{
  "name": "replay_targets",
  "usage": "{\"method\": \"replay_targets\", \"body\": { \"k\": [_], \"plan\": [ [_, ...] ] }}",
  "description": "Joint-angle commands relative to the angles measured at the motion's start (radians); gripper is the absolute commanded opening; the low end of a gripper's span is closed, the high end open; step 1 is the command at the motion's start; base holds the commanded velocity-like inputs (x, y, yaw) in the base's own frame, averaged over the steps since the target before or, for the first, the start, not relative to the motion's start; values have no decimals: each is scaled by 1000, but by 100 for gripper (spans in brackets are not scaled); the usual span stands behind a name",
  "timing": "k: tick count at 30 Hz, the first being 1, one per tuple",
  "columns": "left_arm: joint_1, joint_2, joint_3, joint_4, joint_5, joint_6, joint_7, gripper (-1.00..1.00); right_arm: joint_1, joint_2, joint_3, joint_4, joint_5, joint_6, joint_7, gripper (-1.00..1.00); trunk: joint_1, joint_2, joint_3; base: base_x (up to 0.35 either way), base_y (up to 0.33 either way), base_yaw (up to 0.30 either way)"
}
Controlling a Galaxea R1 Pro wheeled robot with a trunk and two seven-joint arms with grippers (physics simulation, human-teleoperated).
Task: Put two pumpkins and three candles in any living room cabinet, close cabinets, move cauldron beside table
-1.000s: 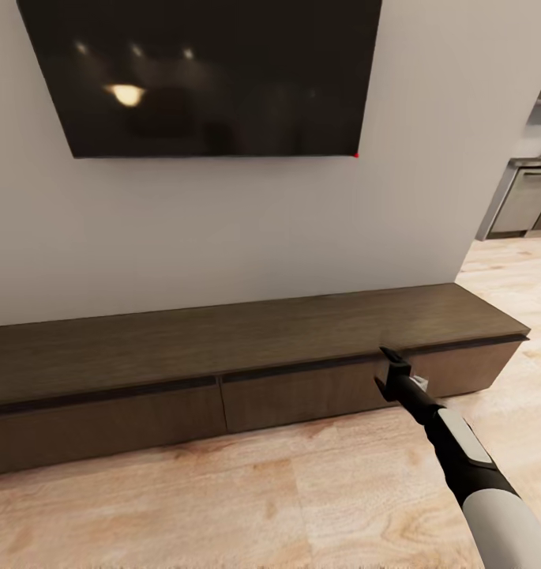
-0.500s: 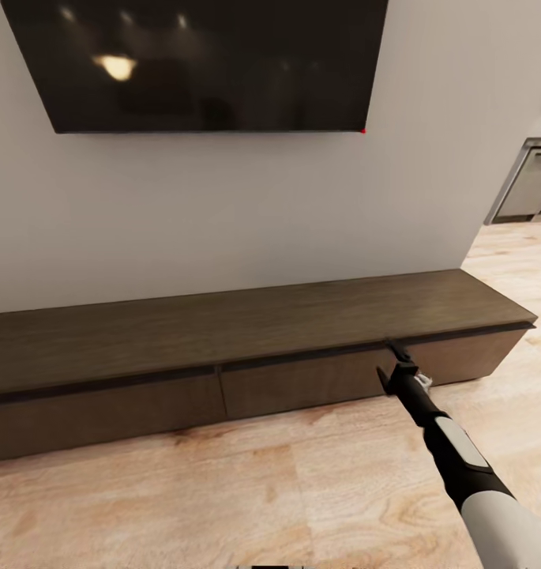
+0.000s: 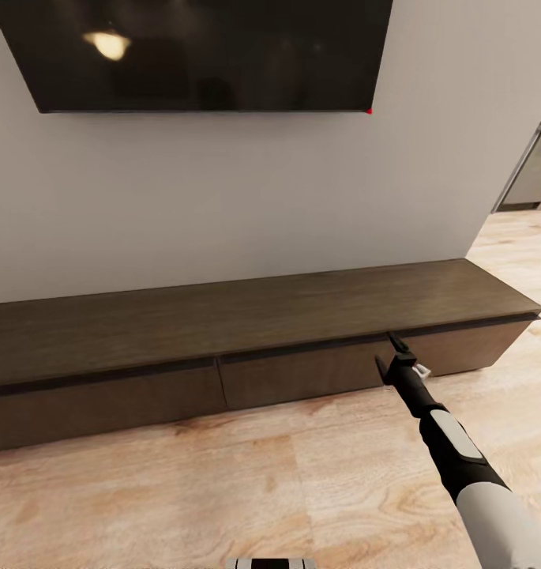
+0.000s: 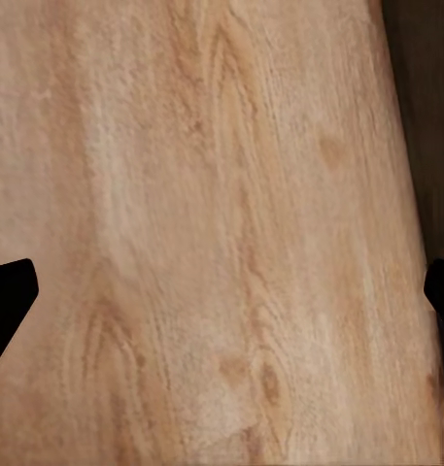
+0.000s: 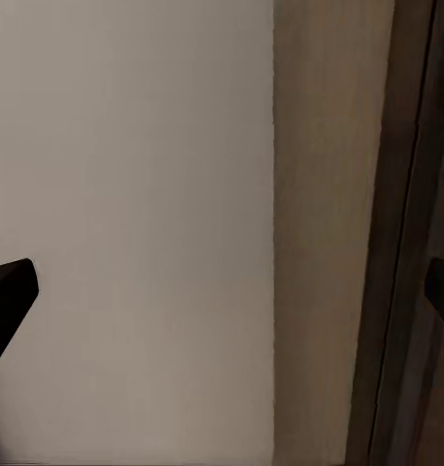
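Camera dipped; right gripper (image 3: 390, 352) stays spread at cabinet (image 3: 223, 332) lip. Left gripper (image 4: 222, 296), spread, faces floor (image 4: 222, 194) per wrist view.

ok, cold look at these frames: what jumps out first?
The long dark-brown cabinet running low along the white wall, its fronts shut and top bare, with the big black TV mounted above it. Next, the right arm stretched out to the cabinet's front near its right end, with the right gripper open at the dark gap under the top edge. The left gripper is open over the light wood floor.
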Motion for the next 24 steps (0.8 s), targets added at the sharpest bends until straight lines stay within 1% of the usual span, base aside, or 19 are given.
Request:
{"method": "replay_targets", "body": {
  "k": [1, 2, 22, 24],
  "plan": [
    [0, 5, 2, -1, 7, 14, 0, 100, -1, 0, -2, -5, -9, 9, 0, 100, 0, 0, -1, 0, 0, 0],
    [0, 9, 2, -1, 7, 17, 0, 100, -1, 0, -2, -11, -9, 9, 0, 100, 0, 0, -1, 0, 0, 0],
    [0, 9, 2, -1, 7, 17, 0, 100, -1, 0, -2, -14, -9, 9, 0, 100, 0, 0, -1, 0, 0, 0],
    [-3, 12, -8, 11, -2, 5, 0, 100, -1, 2, -5, -5, -19, 16, -11, 100, 1, -1, -8, 0, 0, 0]
  ]
}}
